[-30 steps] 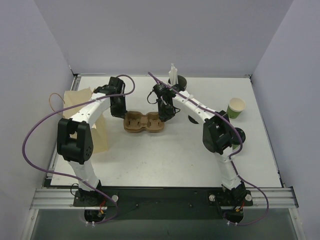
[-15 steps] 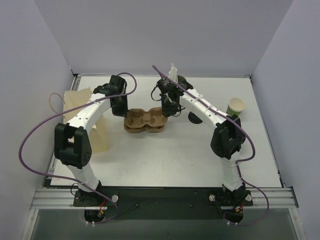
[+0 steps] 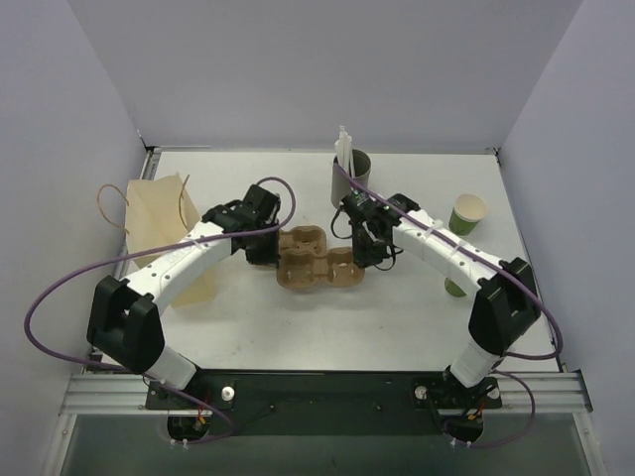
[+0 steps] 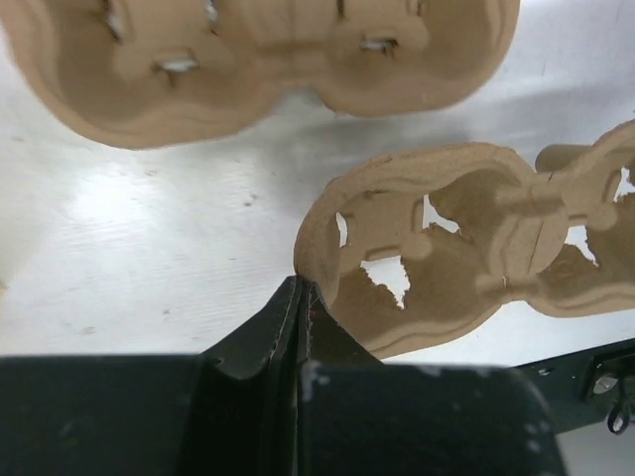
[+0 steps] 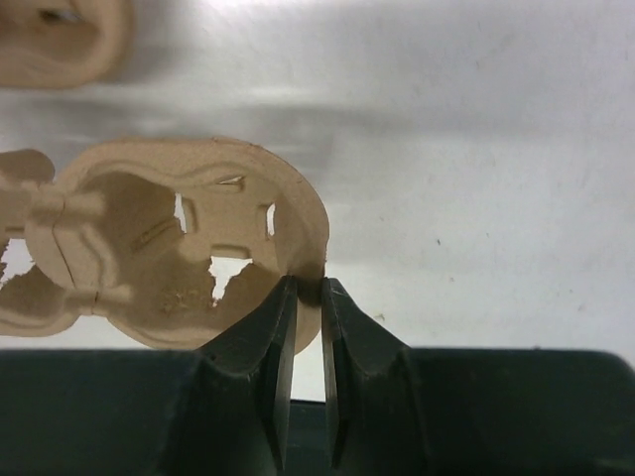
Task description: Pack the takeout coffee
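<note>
We see the left gripper point(image 3: 274, 258) and the right gripper point(image 3: 363, 260) meeting at the middle of the table point(image 3: 298, 332), one at each end of a brown pulp carrier point(image 3: 319, 262). From the left wrist, the left gripper point(image 4: 301, 289) has its fingers pressed together on the thin rim of the carrier point(image 4: 446, 248), pinching it at the rounded end. From the right wrist, the right gripper point(image 5: 306, 288) does the same at the other end of the carrier point(image 5: 179, 228), with a narrow gap between the fingers filled by the rim. Both wrist views also show a second carrier point(image 4: 268, 59) point(image 5: 50, 40) beyond the held one, blurred. In the top view the two overlap, and we cannot tell them apart cleanly. The cup point(image 3: 467, 212) stands upright near the table's right edge, well apart from both grippers. Its mouth is open and its pale rim shows. A grey cup point(image 3: 349, 174) with white straws stands at the far edge, behind the right gripper. A tan bag point(image 3: 159, 213) lies at the left edge, beside the left arm.
</note>
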### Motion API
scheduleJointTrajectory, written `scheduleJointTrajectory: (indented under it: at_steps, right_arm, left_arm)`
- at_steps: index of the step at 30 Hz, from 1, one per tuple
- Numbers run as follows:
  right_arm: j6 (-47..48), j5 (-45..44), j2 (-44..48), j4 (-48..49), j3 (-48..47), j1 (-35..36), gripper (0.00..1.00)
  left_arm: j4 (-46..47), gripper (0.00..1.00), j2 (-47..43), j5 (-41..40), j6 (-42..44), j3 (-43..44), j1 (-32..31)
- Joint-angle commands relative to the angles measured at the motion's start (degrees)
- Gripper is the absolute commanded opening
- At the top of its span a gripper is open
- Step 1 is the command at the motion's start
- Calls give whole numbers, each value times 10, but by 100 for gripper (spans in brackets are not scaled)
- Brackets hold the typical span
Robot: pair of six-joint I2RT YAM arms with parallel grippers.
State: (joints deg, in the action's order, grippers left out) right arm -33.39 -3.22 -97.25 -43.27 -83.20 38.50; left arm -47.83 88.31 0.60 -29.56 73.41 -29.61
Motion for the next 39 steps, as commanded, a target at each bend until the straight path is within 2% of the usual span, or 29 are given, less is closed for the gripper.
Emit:
scheduleJointTrajectory:
  at_steps: [1,6,9,10,11,13,17,21,27,32,36,39]
  right_arm:
    - [-39,-18,77,28,121,15,11]
    - [-63,-27,112,83,211,17,12]
    - [-60,-36,108,83,217,17,23]
    - [-57,-37,109,82,215,17,33]
    - [-56,-40,110,76,207,17,38]
    - [-55,-47,116,64,194,16,44]
    - [-48,-64,137,33,161,11,44]
    - [-44,-52,154,25,139,-1,44]
    - [-34,-32,158,19,137,-3,44]
    - [-28,-27,163,14,137,-7,44]
    - [-23,-23,162,13,135,-8,44]
    - [-19,-18,160,13,131,-10,44]
  left_arm:
    - [65,0,-42,7,-68,-71,-64]
    - [118,0,-32,-15,-96,-139,-108]
    - [118,19,-27,-19,-90,-137,-114]
    - [109,32,-27,-23,-80,-115,-114]
    - [98,38,-28,-31,-73,-101,-114]
    - [61,43,-38,-41,-56,-70,-110]
    - [21,43,-39,-74,-30,26,-82]
    - [14,43,60,-109,-1,80,-38]
    - [55,47,162,-92,15,116,-12]
    - [73,54,193,-86,17,114,-12]
    - [85,54,224,-94,14,121,-10]
    - [89,49,251,-102,13,141,-5]
